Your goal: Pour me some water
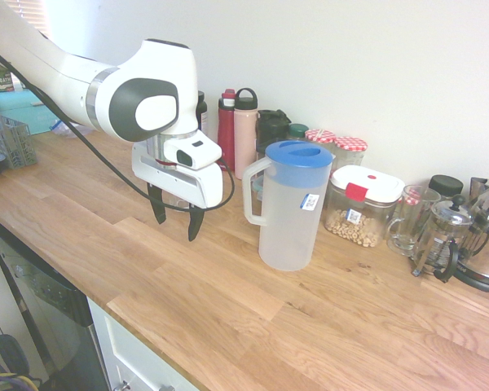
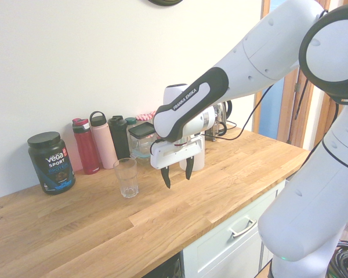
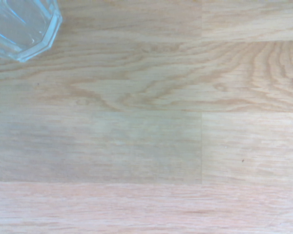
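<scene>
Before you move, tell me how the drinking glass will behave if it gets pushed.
The glass would probably tip fairly easily, since it stands upright and is taller than it is wide. Its clear walls look like they could crack in a hard knock. Being empty, it is likely light and may slide on the smooth wooden counter.

The frosted pitcher (image 1: 290,213) (blue-lidded) stands upright on the counter (image 1: 228,326).
</scene>
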Motion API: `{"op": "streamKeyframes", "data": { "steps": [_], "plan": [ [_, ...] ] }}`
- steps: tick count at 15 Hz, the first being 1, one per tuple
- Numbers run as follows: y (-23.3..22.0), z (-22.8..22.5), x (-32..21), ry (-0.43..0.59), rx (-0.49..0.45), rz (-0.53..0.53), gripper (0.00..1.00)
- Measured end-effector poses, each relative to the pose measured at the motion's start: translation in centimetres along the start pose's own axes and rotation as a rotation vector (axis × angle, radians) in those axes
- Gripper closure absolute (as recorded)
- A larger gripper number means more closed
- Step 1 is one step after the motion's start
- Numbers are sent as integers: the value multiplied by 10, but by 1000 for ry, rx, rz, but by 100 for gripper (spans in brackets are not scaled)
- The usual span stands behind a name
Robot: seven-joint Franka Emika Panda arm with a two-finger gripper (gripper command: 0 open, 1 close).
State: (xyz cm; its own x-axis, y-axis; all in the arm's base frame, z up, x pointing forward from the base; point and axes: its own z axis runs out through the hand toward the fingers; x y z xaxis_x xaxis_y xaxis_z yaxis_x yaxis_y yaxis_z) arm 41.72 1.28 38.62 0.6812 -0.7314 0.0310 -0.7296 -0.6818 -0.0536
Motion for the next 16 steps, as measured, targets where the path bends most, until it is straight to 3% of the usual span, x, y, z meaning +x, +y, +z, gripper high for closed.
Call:
{"op": "streamKeyframes", "data": {
  "steps": [4,9,13,16],
  "plan": [
    [-5,-2,0,2,-4,35,0],
    [-15,-112,2,56,35,137,0],
    [-3,-192,24,95,19,346,0],
    [13,-222,41,125,20,476,0]
  ]
}}
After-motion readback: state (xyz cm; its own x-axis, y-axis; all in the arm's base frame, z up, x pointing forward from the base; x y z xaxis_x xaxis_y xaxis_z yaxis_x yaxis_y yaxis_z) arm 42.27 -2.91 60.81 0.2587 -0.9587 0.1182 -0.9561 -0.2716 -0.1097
